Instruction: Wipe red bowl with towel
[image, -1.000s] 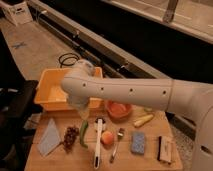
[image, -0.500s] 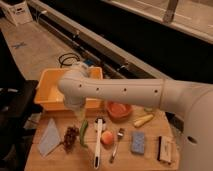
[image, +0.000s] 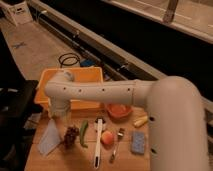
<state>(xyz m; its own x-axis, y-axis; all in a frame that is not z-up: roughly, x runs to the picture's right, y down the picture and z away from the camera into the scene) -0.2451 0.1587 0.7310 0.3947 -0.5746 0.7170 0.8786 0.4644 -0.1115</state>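
Camera view. Red bowl: upright, mouth up, at mid-rear of the surface; rear rim hidden by the arm. Towel: folded triangle at left, tip pointing toward the yellow bin. Gripper: just above towel tip; open or closed, cannot tell.
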